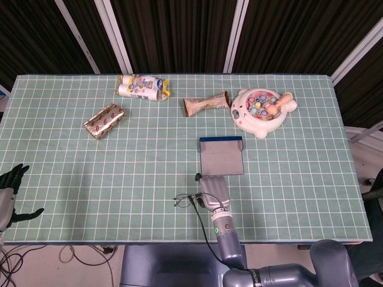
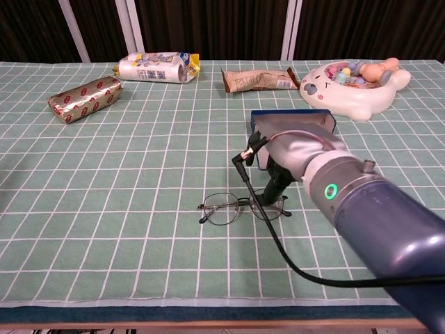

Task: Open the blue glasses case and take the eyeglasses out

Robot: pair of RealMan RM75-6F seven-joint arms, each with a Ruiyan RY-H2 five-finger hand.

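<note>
Though half-hiding the eyeglasses [image 2: 242, 207], right robot hand [image 2: 281, 174], grip impossible to tell.

The table [image 2: 104, 209] wears a matt green cloth with a white grid. The eyeglasses [image 2: 240, 208] have thin dark wire rims and clear lenses. The right hand [image 2: 288, 158] is smooth grey, its forearm glossy blue-grey. The snack packs [image 2: 85, 97] look like shiny foil; the rabbit toy [image 2: 351, 87] like glossy plastic.
</note>
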